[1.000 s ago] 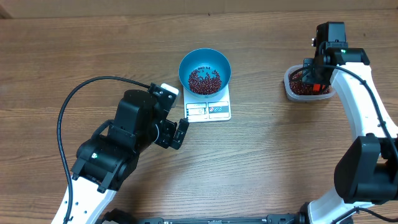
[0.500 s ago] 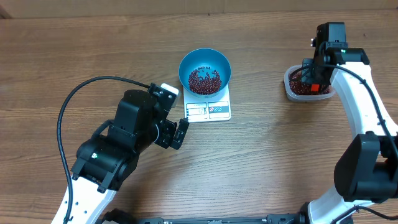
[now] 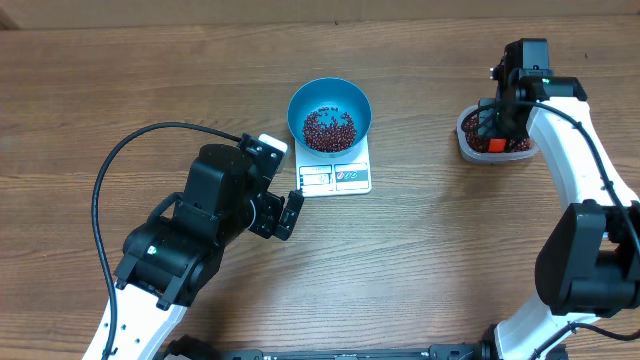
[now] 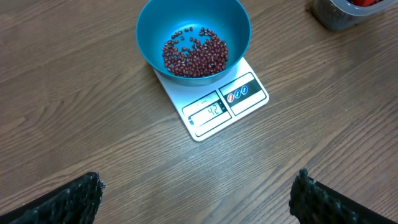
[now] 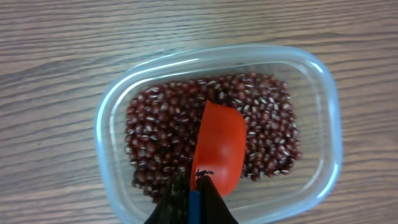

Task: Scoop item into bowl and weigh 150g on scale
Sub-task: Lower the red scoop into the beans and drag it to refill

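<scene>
The blue bowl (image 3: 300,100) stands on the white scale (image 3: 335,178) at table centre, with a layer of dark red beans (image 3: 328,128) in its bottom. The left wrist view shows the same bowl (image 4: 149,31), beans (image 4: 194,53) and scale (image 4: 249,93), whose display reads 42. My left gripper (image 3: 290,215) hovers open just left of and nearer than the scale, nothing between its jaws (image 4: 196,199). My right gripper (image 5: 196,186) is shut on the blue handle of a red scoop (image 5: 221,146). The scoop lies among more beans (image 5: 161,137) in a clear container (image 5: 106,112).
The clear container (image 3: 463,135) sits at the right of the table, well apart from the scale. A black cable (image 3: 130,150) loops over the left arm. Bare wooden tabletop lies between scale and container.
My right gripper has shifted slightly over the container and the scoop's red end now shows lower in it. The left arm, bowl and scale have not moved.
</scene>
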Tool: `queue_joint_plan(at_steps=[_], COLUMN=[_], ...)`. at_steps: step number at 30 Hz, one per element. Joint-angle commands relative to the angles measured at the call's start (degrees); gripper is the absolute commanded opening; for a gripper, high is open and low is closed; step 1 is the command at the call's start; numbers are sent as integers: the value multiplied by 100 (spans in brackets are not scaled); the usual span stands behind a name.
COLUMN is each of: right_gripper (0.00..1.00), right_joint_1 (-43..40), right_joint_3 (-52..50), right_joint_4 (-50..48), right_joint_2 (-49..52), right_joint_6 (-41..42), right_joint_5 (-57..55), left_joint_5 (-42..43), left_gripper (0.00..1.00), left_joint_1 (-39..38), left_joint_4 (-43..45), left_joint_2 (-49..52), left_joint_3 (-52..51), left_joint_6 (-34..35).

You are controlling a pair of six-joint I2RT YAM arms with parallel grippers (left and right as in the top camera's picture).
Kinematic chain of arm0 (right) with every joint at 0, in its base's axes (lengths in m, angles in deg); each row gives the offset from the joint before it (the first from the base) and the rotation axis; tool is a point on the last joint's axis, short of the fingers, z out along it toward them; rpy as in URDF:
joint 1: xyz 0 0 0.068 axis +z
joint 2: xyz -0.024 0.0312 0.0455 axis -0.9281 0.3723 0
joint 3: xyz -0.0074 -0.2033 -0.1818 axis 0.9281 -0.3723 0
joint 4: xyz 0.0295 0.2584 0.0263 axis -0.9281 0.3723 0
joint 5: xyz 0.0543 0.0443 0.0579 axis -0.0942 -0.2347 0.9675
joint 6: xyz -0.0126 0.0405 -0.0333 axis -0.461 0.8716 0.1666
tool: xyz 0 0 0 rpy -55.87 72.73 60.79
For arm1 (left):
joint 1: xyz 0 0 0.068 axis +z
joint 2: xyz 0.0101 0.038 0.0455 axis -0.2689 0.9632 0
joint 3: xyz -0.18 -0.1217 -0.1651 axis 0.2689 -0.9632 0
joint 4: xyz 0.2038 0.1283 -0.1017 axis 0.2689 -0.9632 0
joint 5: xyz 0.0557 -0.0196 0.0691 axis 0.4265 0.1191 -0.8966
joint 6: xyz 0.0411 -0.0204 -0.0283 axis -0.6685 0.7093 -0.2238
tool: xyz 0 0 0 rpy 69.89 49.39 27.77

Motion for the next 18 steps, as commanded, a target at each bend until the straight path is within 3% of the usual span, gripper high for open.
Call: queue_joint_plan(at_steps=[1, 18], right_gripper=[4, 4], right_joint_1=[-37, -214], right_joint_3=[-42, -42], right_joint_4=[-28, 15], right_joint_2=[9, 11], right_joint_6=[-225, -339], right_joint_5=[507, 1086], left_joint_5=[-37, -37], left_gripper=[100, 100], left_joint_1=[-37, -37], left_joint_4=[7, 7], left_joint_2=[-33, -33], left_joint_3=[-22, -22], left_joint_6=[35, 35])
